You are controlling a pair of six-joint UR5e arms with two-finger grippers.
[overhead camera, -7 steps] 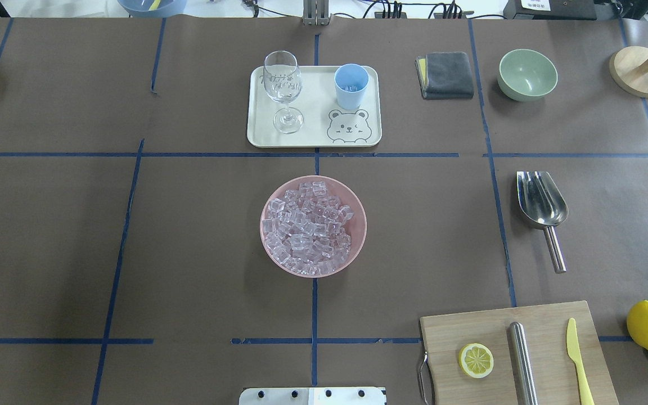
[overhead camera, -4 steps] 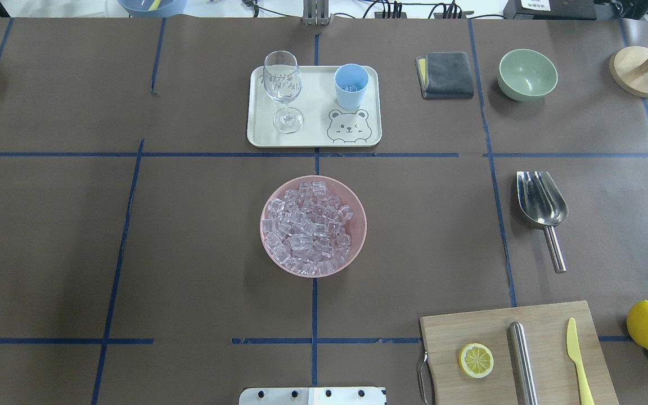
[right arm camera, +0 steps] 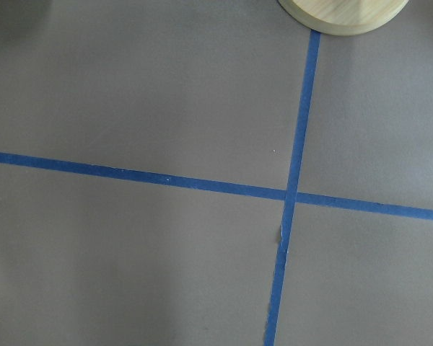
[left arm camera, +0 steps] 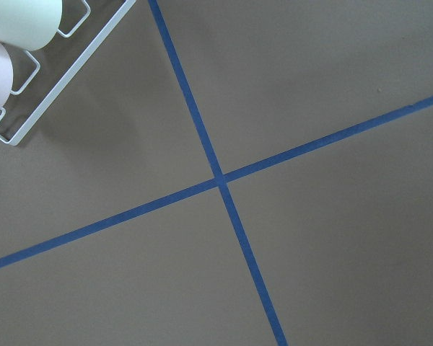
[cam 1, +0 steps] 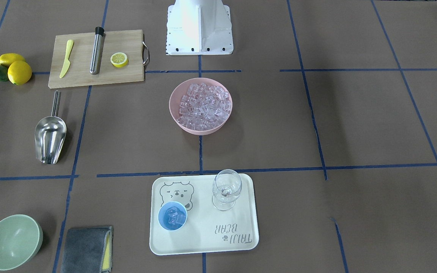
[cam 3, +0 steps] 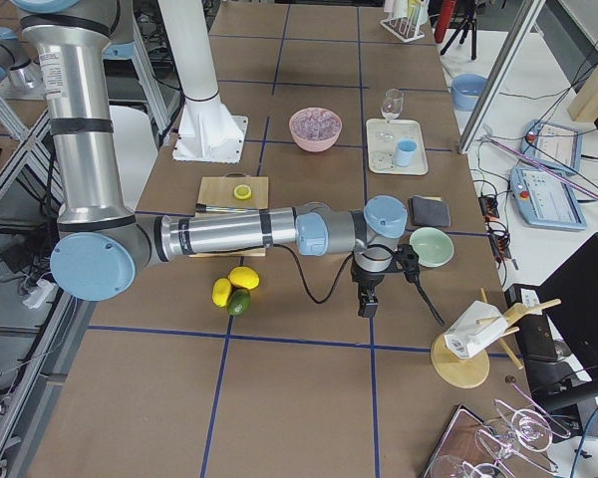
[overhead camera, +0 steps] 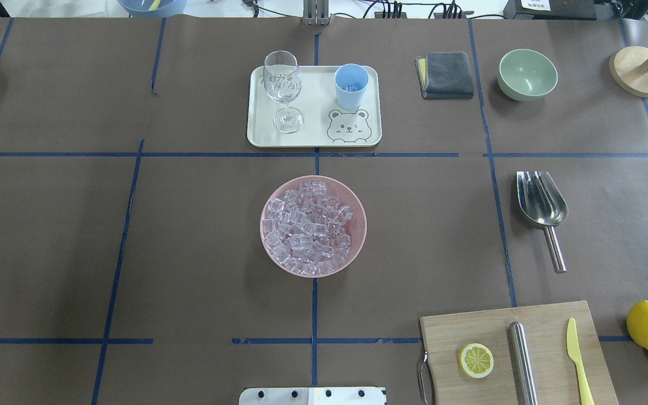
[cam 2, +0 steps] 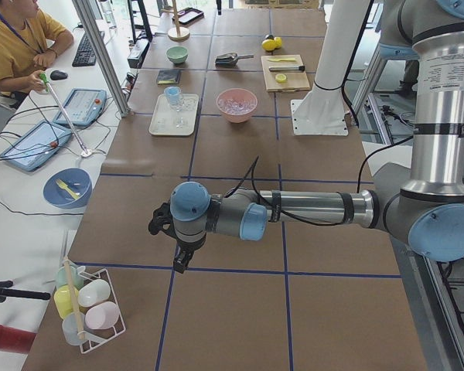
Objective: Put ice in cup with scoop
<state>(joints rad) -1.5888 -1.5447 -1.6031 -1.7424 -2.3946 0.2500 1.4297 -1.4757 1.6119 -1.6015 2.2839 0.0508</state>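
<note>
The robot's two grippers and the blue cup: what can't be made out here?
Left gripper: seen only in the left side view, small and dark; open or shut unclear.
Right gripper: likewise, in the right side view only.
Ice in the cup: cubes too small and glassy to count.

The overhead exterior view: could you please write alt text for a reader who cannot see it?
A pink bowl heaped with ice sits mid-table; beyond it a tray holds a light-blue cup with a few cubes and a wine glass. The steel scoop lies unheld to the right, and no robot arm is in view.
</note>
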